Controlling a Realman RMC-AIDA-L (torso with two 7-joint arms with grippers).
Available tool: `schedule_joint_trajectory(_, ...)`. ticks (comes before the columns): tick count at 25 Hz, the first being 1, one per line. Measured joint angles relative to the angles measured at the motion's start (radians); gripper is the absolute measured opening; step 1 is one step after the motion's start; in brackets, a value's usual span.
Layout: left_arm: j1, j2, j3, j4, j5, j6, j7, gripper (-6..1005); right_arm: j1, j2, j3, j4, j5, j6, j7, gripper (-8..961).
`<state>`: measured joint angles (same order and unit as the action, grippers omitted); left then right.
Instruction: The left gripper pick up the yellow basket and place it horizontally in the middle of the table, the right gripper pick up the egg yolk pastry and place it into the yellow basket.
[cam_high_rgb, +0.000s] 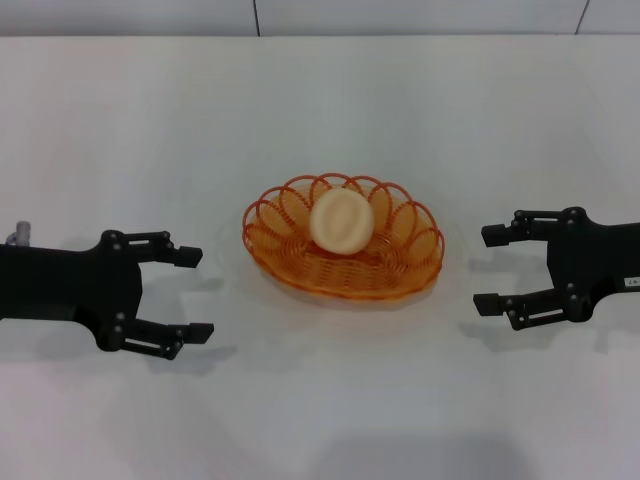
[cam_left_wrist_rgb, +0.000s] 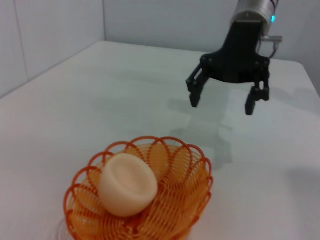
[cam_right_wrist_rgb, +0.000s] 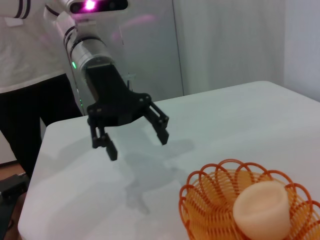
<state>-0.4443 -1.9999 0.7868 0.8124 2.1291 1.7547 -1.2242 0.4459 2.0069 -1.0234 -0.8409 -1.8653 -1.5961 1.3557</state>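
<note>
The yellow basket (cam_high_rgb: 343, 240) lies lengthwise across the middle of the white table (cam_high_rgb: 320, 110). The egg yolk pastry (cam_high_rgb: 340, 221) rests inside it, leaning against the far rim. The basket (cam_left_wrist_rgb: 140, 200) and pastry (cam_left_wrist_rgb: 127, 184) show in the left wrist view, and the basket (cam_right_wrist_rgb: 250, 205) and pastry (cam_right_wrist_rgb: 262, 210) in the right wrist view. My left gripper (cam_high_rgb: 198, 294) is open and empty to the left of the basket, clear of it; it also shows in the right wrist view (cam_right_wrist_rgb: 137, 137). My right gripper (cam_high_rgb: 488, 270) is open and empty to the right of the basket; it also shows in the left wrist view (cam_left_wrist_rgb: 222, 102).
A grey wall (cam_high_rgb: 420, 15) runs behind the table's far edge. A person in a white top (cam_right_wrist_rgb: 25, 55) stands beyond the table's left end in the right wrist view.
</note>
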Motion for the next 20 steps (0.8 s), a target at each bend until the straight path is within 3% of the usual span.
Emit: schedule_joint_trajectory(20, -0.002, 0.002, -0.021, -0.003, -0.006, 0.011, -0.009, 888, 0.007, 0.003, -0.008, 0.015, -0.028, 0.004, -0.015, 847)
